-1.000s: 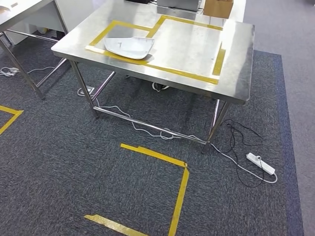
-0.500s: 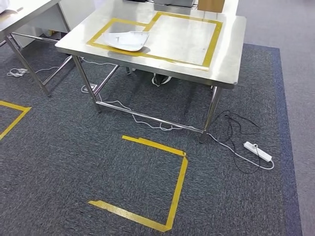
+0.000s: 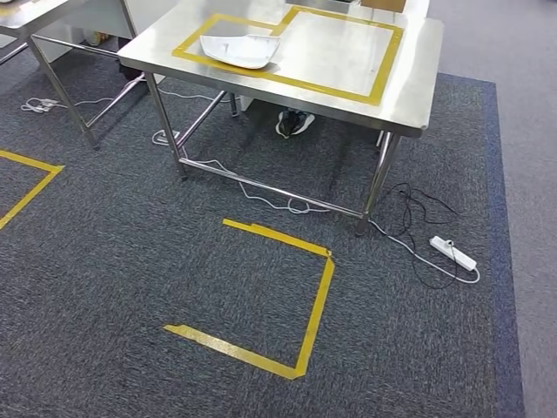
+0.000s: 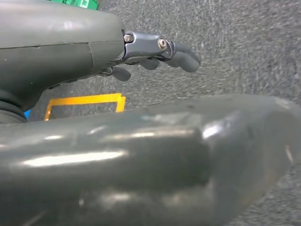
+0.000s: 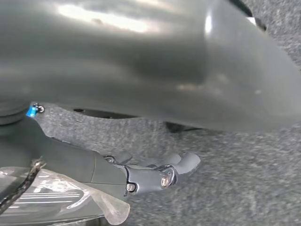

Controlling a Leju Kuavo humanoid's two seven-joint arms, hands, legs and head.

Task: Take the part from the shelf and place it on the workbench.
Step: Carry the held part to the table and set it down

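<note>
- Head view: the part [image 3: 238, 50] lay flat on the workbench [image 3: 420, 78] at the upper centre of the frame, inside the left bay of the yellow outline [image 3: 384, 65]. Judged from that, the placing looked done. Whether a further part was due, I could not tell.
- Head view: the part sat near the bench's left front edge. A knock to the bench leg [image 3: 165, 131] while walking could shift it off the outline.
- Head view: a cable [image 3: 407, 248] and a power strip [image 3: 453, 253] lay loose on the carpet at the right, just beside the right bench leg. A step that way risked a snag or a stumble.
- Head view: a shoe [image 3: 294, 123] showed under the bench, so a person probably stood on the far side. A quick turn near the bench could crowd them.
- Left wrist view: the left hand [image 4: 149, 49] was released, fingers stretched out and holding nothing, hanging over the carpet near the floor tape [image 4: 85, 100]. A swinging arm could clip the bench edge.
- Right wrist view: the right hand [image 5: 152, 174] was also released, fingers loosely extended with nothing in them, over the carpet. The same risk held on that side.
</note>
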